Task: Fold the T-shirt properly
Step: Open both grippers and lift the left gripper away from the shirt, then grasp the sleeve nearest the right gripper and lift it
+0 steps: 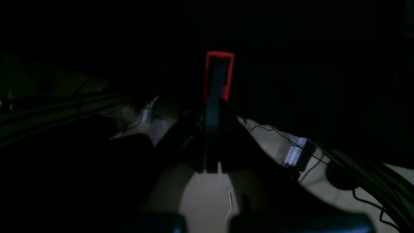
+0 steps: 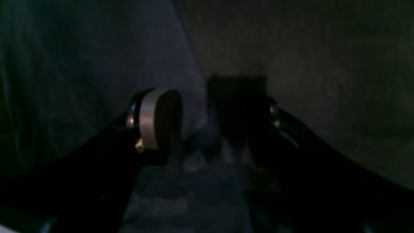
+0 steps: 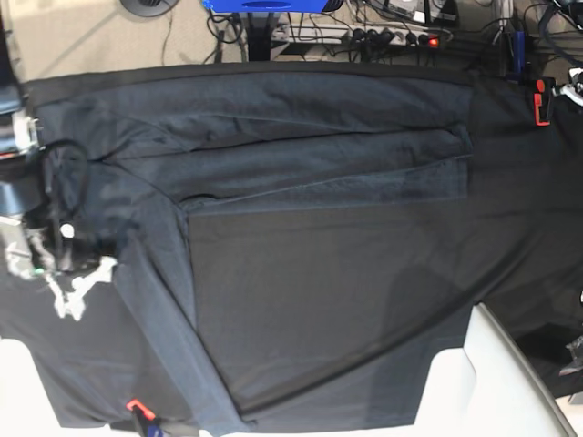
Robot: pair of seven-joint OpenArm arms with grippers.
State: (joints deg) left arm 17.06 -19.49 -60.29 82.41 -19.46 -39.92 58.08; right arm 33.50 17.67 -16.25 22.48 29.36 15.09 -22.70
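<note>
The T-shirt (image 3: 301, 173) is laid out with folds in it. At its sleeve edge, the right gripper (image 2: 207, 126) is held with jaws apart, ready to pinch. The left gripper's (image 1: 215, 142) jaws are shut.

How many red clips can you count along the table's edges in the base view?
2. The far red clip is at the table's top right edge; the near red clip is at the bottom left edge. Others may be hidden beyond the frame.

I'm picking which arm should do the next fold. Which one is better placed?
Right, probably. The right gripper sits over the T-shirt near its sleeve, jaws open above fabric. The left gripper looks off the table's edge, away from the shirt.
</note>
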